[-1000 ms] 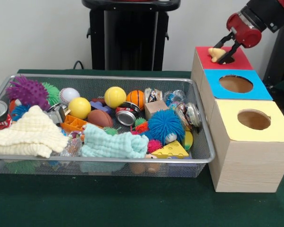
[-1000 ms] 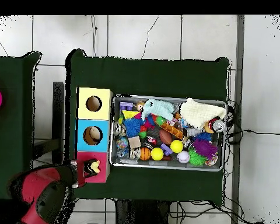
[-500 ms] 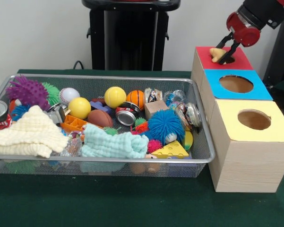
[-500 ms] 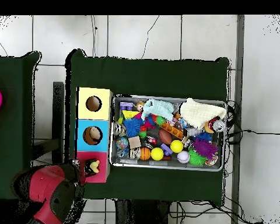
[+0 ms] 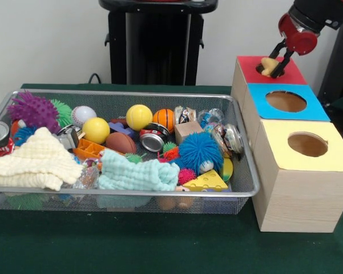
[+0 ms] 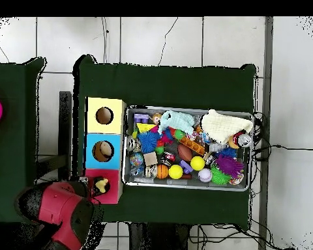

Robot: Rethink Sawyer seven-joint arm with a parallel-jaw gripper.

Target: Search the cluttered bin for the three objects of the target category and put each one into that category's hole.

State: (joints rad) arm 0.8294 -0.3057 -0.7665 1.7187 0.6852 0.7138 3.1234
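In the front view, the red and black arm reaches down from the upper right, and its hand [image 5: 272,64] sits over the red-topped box [image 5: 285,73], the farthest of three boxes in a row beside the bin. Its two dark fingers [image 5: 281,64] stand on either side of a small tan toy [image 5: 268,64], grasping it right at the hole in the red top. Next in the row come the blue-topped box [image 5: 308,107] and the yellow-topped box [image 5: 325,157], each with a round hole. The wire bin [image 5: 120,191] rests on the green desk [image 5: 131,245], packed with clutter: a yellow ball [image 5: 139,116], a small basketball [image 5: 165,119], a fuzzy blue ball [image 5: 200,152], a purple spiky ball [image 5: 33,111], a crushed can [image 5: 154,137], a cream cloth [image 5: 34,162], a mint cloth [image 5: 136,174] and a yellow cheese wedge [image 5: 206,182]. In the overhead view, the arm [image 6: 58,211] lies at the lower left, and the tan toy [image 6: 101,185] shows over the dark hole of the red-topped box [image 6: 113,194], with the hand just beside it toward the arm. The blue-topped box [image 6: 89,151] and yellow-topped box [image 6: 91,115] line up above it, touching the bin [image 6: 126,146] on their right.
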